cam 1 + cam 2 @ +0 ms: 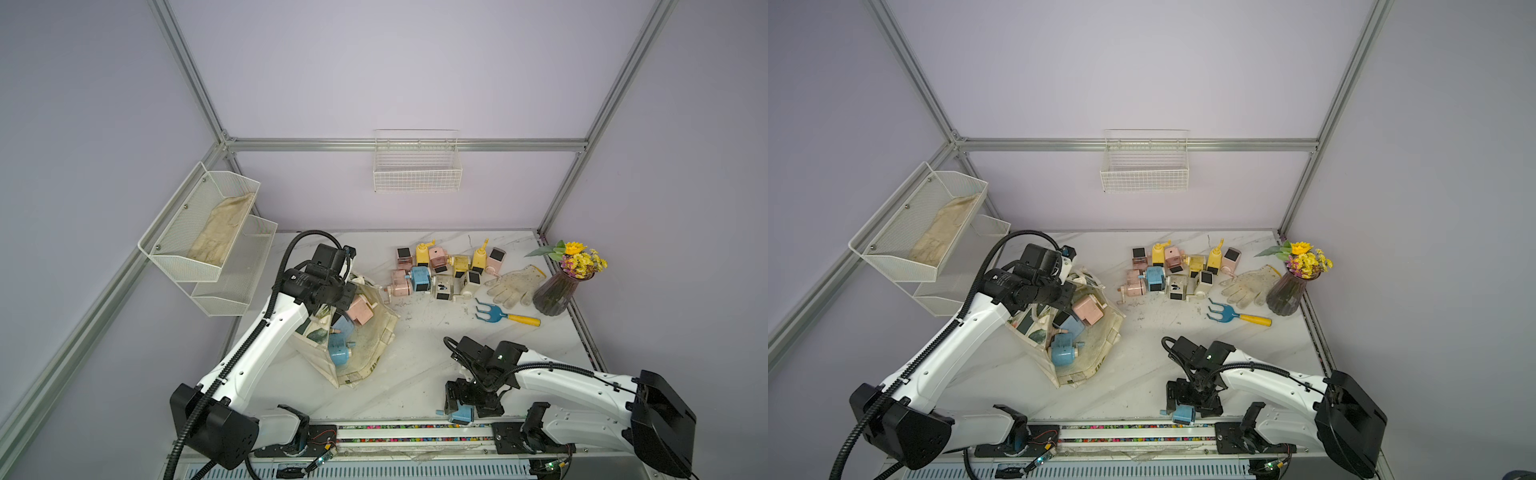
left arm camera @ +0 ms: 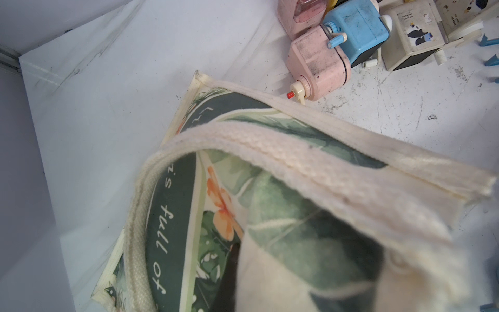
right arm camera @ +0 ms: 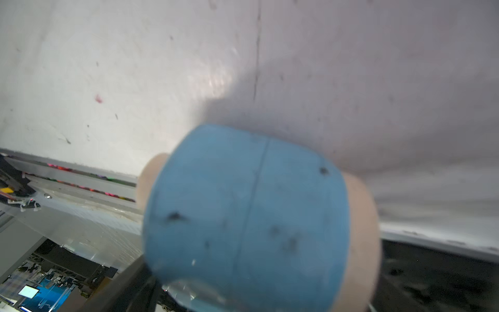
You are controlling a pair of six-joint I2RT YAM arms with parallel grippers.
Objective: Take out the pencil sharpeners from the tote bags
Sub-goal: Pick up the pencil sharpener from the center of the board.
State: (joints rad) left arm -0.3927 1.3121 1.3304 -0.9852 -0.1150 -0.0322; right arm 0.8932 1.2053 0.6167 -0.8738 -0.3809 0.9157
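Observation:
The cream tote bag (image 1: 374,349) with a green leafy print lies open at the table's left. My left gripper (image 1: 348,300) is shut on its upper rim, and fabric (image 2: 310,173) covers the fingers in the left wrist view. A pink pencil sharpener (image 1: 360,312) and two blue ones (image 1: 340,352) show inside the bag. Several more sharpeners (image 1: 444,272) stand grouped at the back of the table. My right gripper (image 1: 468,402) is open at the front edge, its fingers on either side of a blue sharpener (image 1: 460,414) that fills the right wrist view (image 3: 243,216).
A dirty white glove (image 1: 514,284), a blue hand rake with yellow handle (image 1: 505,314) and a vase of flowers (image 1: 557,291) sit at the right. A wire basket (image 1: 417,166) hangs on the back wall, mesh shelves (image 1: 203,226) on the left wall.

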